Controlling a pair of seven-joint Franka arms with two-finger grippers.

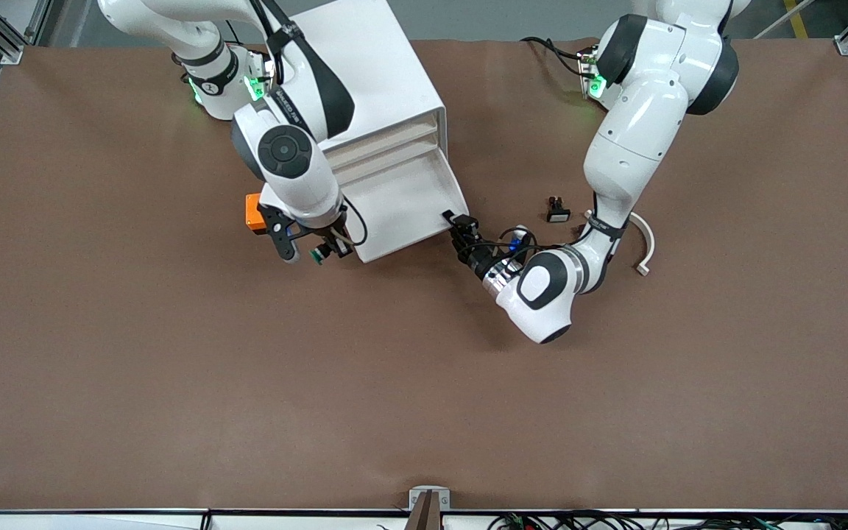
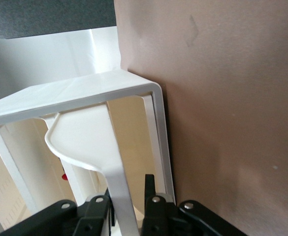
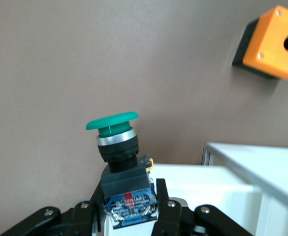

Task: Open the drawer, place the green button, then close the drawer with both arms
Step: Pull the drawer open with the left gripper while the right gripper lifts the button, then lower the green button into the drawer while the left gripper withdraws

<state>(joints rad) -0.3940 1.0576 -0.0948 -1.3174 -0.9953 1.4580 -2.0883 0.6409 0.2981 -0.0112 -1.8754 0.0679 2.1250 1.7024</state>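
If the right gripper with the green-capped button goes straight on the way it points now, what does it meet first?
Probably the brown table surface: the right gripper, shut on the green-capped push-button, points at bare table beside the open lowest white drawer. The orange cube lies off that line; depth is unclear.

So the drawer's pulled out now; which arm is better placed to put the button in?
Right. Its hand is shut on the button, up beside the open drawer. The left hand is at the drawer's front edge, its fingers either side of the handle.
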